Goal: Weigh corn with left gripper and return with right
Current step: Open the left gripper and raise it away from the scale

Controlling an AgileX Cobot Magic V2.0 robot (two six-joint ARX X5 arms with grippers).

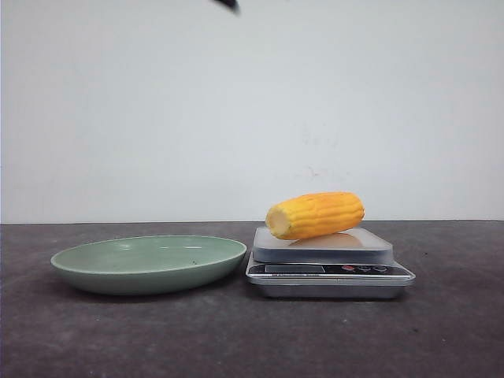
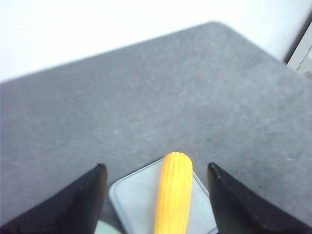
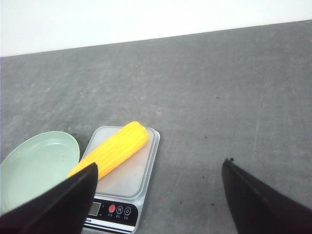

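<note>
The yellow-orange corn lies on its side on the silver kitchen scale, its pale cut end toward the plate. In the left wrist view the corn lies on the scale's tray below and between the wide-open fingers of my left gripper, which holds nothing. In the right wrist view the corn lies on the scale; my right gripper is open and empty, above the table to the scale's right. Of my grippers, only a dark, blurred fingertip shows at the top edge of the front view.
A shallow pale green plate stands just left of the scale and holds nothing; it also shows in the right wrist view. The dark grey table ends at a white wall behind.
</note>
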